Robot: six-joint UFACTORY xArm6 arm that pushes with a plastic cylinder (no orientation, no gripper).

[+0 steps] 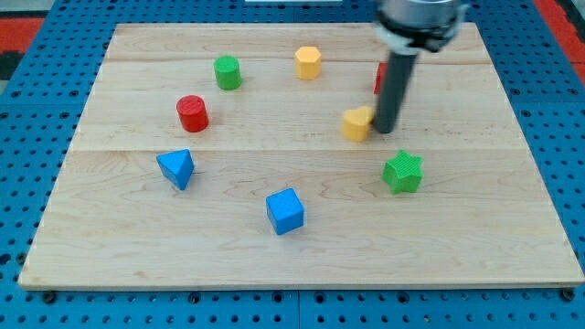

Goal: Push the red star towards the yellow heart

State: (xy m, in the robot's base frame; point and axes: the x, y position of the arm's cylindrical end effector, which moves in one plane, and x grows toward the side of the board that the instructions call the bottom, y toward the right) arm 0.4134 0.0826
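Observation:
The red star is mostly hidden behind my rod; only a red sliver shows at the rod's left edge, in the upper right of the board. The yellow heart lies just below and left of it. My tip rests on the board right against the heart's right side, below the red star.
A yellow hexagon and a green cylinder sit near the view's top. A red cylinder and a blue triangle are at the left. A blue cube is at the bottom centre. A green star is below the tip. The wooden board lies on a blue pegboard.

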